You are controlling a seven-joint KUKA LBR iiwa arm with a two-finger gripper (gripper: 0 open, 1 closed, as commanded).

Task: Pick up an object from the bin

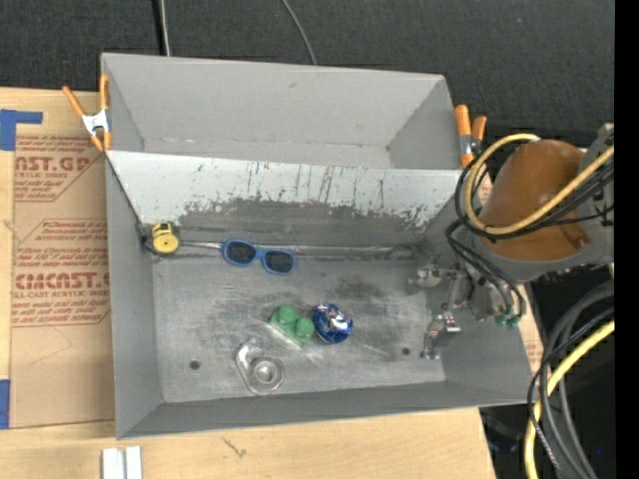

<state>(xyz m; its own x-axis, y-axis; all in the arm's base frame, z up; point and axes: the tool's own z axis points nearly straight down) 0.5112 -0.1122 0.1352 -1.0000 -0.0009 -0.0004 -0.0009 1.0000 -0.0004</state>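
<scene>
My gripper (pixel 436 312) hangs at the right side of the bin, its fingers pointing down and left, spread apart with nothing between them. The nearest loose thing is a blue and white ball (pixel 331 324), well to the gripper's left on the bin floor. Touching that ball on its left lies a small green lumpy toy (pixel 291 323). A clear plastic cup or lid (pixel 261 366) lies near the front of the bin, left of centre.
A pair of blue sunglasses (pixel 259 256) lies along the back of the floor. A yellow tape measure (pixel 164 239) sits in the back left corner. The arm with its orange cover and cables stands over the right rim.
</scene>
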